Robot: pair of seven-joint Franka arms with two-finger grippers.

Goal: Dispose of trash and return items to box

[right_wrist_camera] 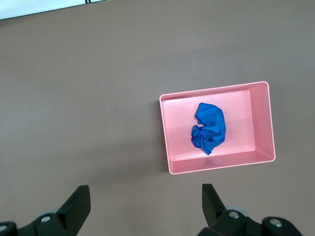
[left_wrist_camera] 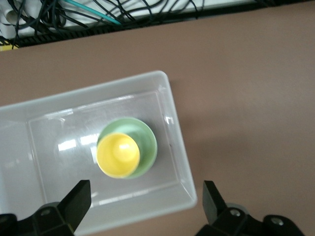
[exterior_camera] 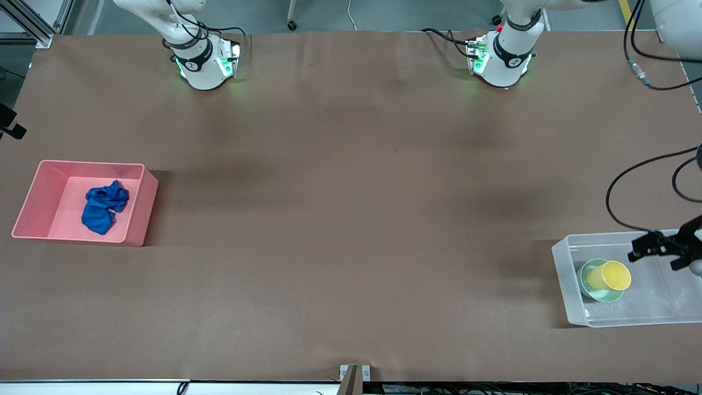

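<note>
Two bins stand on the bench [exterior_camera: 351, 219], one at each end. The pink bin [exterior_camera: 33, 203], toward the right arm's end, holds one blue cloth wad [exterior_camera: 104, 207] lying loose on its floor. The clear box [exterior_camera: 565, 274], toward the left arm's end, holds one green bowl [exterior_camera: 595, 293] with one yellow cup [exterior_camera: 614, 275] sitting in it, tipped on its side with its mouth showing. The left hand [left_wrist_camera: 146, 199] hangs over the box, fingers spread wide and holding nothing; in the front view it shows at the box's edge [exterior_camera: 658, 249]. The right hand [right_wrist_camera: 146, 204] is up over bare bench near the pink bin, fingers likewise spread and empty. The bench is covered in plain brown material, with cables along its edge and grey floor past the arms' bases.
</note>
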